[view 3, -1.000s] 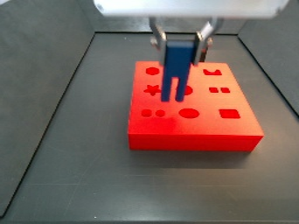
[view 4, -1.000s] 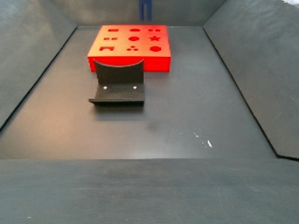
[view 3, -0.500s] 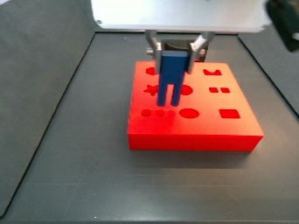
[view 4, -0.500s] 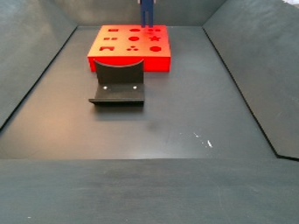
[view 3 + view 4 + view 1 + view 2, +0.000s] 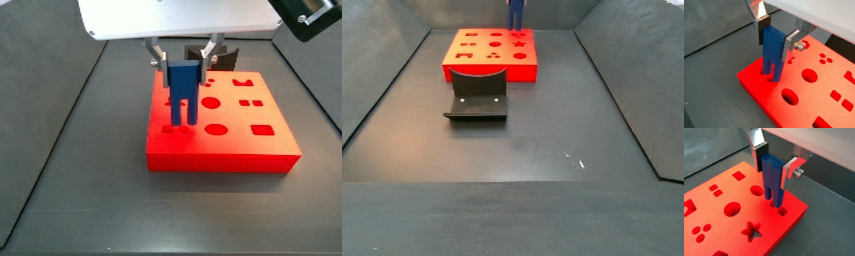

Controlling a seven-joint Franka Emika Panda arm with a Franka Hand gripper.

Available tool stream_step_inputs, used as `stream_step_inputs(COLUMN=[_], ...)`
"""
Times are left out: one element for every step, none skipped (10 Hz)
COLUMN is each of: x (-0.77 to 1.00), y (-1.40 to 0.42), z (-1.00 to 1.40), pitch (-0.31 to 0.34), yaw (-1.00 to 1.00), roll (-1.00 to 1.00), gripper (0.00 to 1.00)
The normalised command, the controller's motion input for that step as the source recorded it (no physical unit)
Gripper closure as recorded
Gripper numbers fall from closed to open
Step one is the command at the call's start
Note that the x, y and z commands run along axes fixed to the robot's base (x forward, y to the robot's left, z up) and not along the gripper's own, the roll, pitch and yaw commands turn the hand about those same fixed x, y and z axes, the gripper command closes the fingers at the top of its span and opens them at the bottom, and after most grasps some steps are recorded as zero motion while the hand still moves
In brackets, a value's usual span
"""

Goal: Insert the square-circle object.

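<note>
The dark grey floor [image 5: 516, 150] of the walled enclosure is the largest thing in both side views, and the red block [image 5: 222, 140] with shaped holes lies flat on it, at the far end in a side view [image 5: 490, 55] and filling much of both wrist views [image 5: 811, 95] [image 5: 737, 223]. Its top carries round, square, star and small grouped holes. Just in front of the block in that side view sits the dark grey curved holder [image 5: 477, 97], close to the block's near face. Above the block hangs the gripper [image 5: 183, 58], its flat silver fingers [image 5: 791, 42] clamped on the blocky upper body of the square-circle object [image 5: 183, 90], one plate on each side, as both wrist views show [image 5: 772, 178]. The blue piece stands upright with its two parallel prongs pointing down; in a wrist view [image 5: 771, 50] the prong tips hover just above the block's top near one corner, at a pair of holes by the edge, not yet in them. In the far side view only a blue sliver [image 5: 516, 12] shows above the block's rear edge
</note>
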Motion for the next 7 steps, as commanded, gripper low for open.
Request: stream_step_inputs(x=[0.0, -0.01, 0.0, 0.12, 0.19, 0.19, 0.09], y=[-0.11, -0.07, -0.05, -0.04, -0.04, -0.09, -0.14], z=[-0.07, -0.13, -0.17, -0.09, -0.1, -0.06, -0.08], pitch=[0.129, 0.147, 0.183, 0.28, 0.324, 0.279, 0.199], yaw=[0.11, 0.11, 0.09, 0.03, 0.0, 0.01, 0.04], roll=[0.35, 0.37, 0.35, 0.36, 0.37, 0.3, 0.24], gripper=[1.0, 1.0, 1.0, 1.0, 1.0, 1.0, 1.0])
